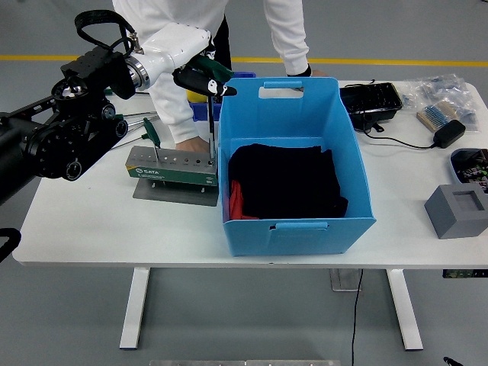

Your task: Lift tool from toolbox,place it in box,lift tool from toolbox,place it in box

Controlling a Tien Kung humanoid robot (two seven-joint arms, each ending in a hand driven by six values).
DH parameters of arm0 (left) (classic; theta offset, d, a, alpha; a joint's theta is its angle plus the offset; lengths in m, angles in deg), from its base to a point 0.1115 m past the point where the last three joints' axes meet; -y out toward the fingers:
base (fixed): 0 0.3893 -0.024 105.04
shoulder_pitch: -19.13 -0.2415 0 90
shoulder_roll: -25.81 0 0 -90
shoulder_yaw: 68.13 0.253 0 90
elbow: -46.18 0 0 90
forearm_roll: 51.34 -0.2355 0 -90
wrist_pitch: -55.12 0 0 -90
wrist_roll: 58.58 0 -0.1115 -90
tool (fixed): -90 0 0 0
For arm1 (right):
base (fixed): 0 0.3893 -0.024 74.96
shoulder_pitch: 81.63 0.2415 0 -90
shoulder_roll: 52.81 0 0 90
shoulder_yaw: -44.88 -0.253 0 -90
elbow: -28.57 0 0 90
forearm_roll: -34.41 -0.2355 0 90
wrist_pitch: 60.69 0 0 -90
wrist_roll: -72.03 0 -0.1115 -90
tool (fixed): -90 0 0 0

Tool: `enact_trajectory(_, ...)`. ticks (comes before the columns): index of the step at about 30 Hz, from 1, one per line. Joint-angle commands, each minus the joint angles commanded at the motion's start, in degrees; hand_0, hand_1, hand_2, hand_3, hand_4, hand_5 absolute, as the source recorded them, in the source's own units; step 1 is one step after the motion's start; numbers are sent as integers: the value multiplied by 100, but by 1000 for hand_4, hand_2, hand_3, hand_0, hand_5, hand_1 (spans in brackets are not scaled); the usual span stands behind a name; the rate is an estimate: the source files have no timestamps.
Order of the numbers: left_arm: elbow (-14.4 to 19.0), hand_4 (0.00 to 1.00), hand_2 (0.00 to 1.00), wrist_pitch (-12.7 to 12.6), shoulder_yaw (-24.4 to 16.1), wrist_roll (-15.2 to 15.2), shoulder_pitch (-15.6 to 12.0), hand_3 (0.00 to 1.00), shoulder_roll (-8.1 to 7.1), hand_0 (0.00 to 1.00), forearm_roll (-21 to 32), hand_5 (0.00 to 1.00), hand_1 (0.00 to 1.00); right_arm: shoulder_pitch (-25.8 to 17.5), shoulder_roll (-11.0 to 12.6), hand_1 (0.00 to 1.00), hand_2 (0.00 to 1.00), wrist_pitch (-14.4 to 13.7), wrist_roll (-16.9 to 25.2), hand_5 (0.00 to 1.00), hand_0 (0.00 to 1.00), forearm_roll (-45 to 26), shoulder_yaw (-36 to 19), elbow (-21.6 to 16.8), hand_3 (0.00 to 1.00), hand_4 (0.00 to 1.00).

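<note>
1. The white surface [91, 229] is being used to carry everything; its left half is being kept for the toolbox and its middle for the box.
2. The blue box [293, 164] is being stood open-topped just right of the toolbox, so that only a short carry is needed. Dark cloth [286, 179] with a red piece under it is being kept on its floor.
3. The left arm is being reached in from the left edge, and its left hand [206, 78] is being held above the toolbox's right end, close to the box's left wall. Its fingers are being kept closed around the green handle of a T-handle tool [211, 114], whose thin shaft is being hung straight down toward the toolbox. Whether the tip is clear of its slot cannot be told.
4. The grey-and-green toolbox [171, 168] is being rested on a flat plate. A second green-handled tool [150, 131] is being left upright in it.
5. A person [191, 145] is being seen at the far side, one hand near the toolbox's back edge, which is judged a possible obstruction.
6. A black tray [371, 99], a brush [433, 117], a corded adapter [450, 133] and a grey block [457, 210] are being left well apart on the right.
</note>
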Motion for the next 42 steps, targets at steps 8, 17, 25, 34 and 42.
enact_trajectory(8, 240, 952, 2, 143, -2, 59, 214, 7, -101, 98, 6, 710, 2, -45, -13, 670, 735, 3, -10, 691, 655, 41, -41, 6, 579, 835)
enact_trajectory(17, 435, 941, 2, 274, -97, 134, 401, 7, -201, 98, 105, 703, 2, -104, -28, 670, 734, 5, -36, 690, 654, 133, -119, 8, 579, 835)
enact_trajectory(25, 401, 940, 2, 318, -331, 153, 601, 7, -176, 98, 160, 701, 2, -110, -37, 669, 734, 0, -61, 691, 653, 262, -201, 4, 579, 834)
enact_trajectory(34, 480, 938, 2, 325, -436, 203, 792, 9, -8, 98, 226, 701, 2, -117, -33, 670, 734, -5, -71, 692, 652, 306, -234, 1, 578, 834)
enact_trajectory(42, 198, 931, 2, 276, 162, 203, 860, 8, 485, 97, 486, 713, 2, -41, -16, 669, 733, -2, -79, 692, 654, 339, -217, -6, 577, 834)
